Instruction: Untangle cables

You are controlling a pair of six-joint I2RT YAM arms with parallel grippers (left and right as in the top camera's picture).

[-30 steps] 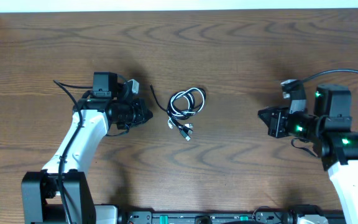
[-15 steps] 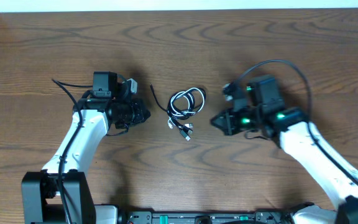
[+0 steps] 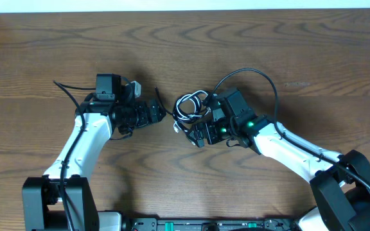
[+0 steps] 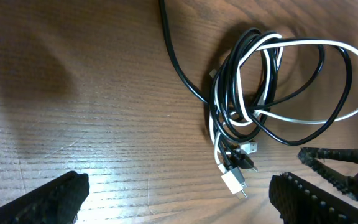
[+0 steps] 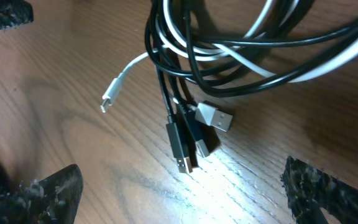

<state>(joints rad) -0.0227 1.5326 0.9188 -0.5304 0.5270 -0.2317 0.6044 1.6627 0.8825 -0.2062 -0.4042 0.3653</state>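
Observation:
The cables lie in one tangled coil on the wooden table. In the coil the black cable (image 3: pixel 186 110) (image 4: pixel 253 127) loops around the white cable (image 3: pixel 195 96) (image 4: pixel 303 43). Their plug ends (image 5: pixel 180 147) point toward the table's front, and a black plug (image 4: pixel 234 182) lies lowest. My left gripper (image 3: pixel 161 111) (image 4: pixel 182 208) stands open just left of the coil, holding nothing. Open as well, my right gripper (image 3: pixel 197 133) (image 5: pixel 188 202) sits right at the plug ends with some of them between its fingers.
The black cable's loose tail (image 3: pixel 158 98) runs off toward the back left of the coil. A free white cable end (image 5: pixel 112 96) curls off to the side. The right gripper's finger (image 4: pixel 344 169) shows in the left wrist view, close to the coil.
The right arm swung in from the far right to the coil's plug ends. Both grippers went from shut to open. The left arm barely shifted.

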